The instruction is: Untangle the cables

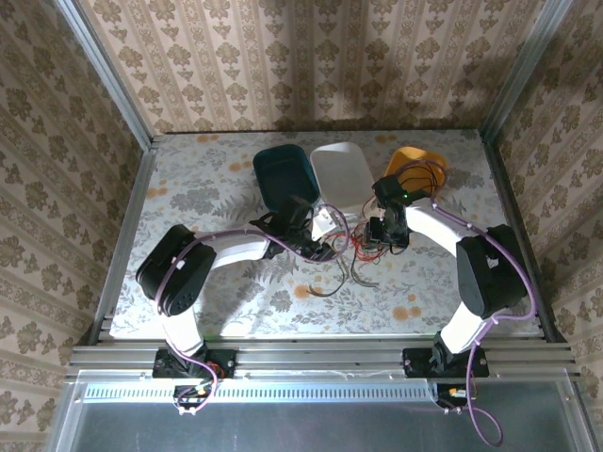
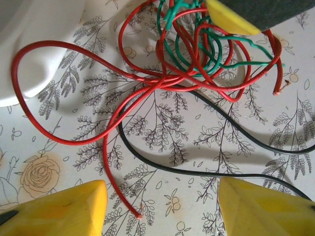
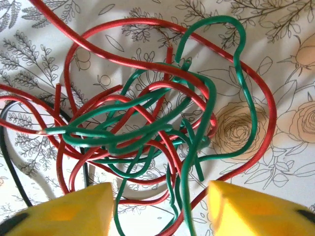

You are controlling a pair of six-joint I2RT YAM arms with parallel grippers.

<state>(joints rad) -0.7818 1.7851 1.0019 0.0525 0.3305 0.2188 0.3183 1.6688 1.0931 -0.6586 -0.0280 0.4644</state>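
**Top external view: both arms are bending in over the cable tangle**

You are looking down on the flowered table (image 1: pixel 188 188), with the left arm (image 1: pixel 188 268) and the right arm (image 1: pixel 485 268) both curving inward toward its middle. Three bins are standing in a row at the far side: a dark teal bin (image 1: pixel 283 174), a white bin (image 1: pixel 344 169) and an orange bin (image 1: pixel 419 162). The cable tangle (image 1: pixel 353 250) is lying on the table just in front of the white bin, between the two wrists. From above the strands are too fine to trace, so the loose loop on the near side is possibly the black wire, but I cannot be sure.

In the left wrist view, your left gripper (image 2: pixel 162 211) is hovering with its yellow fingers (image 2: pixel 64 209) spread wide, holding nothing. The red cable (image 2: pixel 64 49) is sweeping out in a big loop beside the white bin's edge, and one cut end of it is lying between the fingers. The black cable (image 2: pixel 197 169) is running out from the knot across the table toward the right edge. One fingertip of the other arm is poking in over the knot at the top.

In the right wrist view, your right gripper (image 3: pixel 160 211) is sitting right over the knot, fingers apart and not pinching. The green cable (image 3: pixel 147 115) is winding through the red loops, and one green strand is passing down through the open gap between the fingers.
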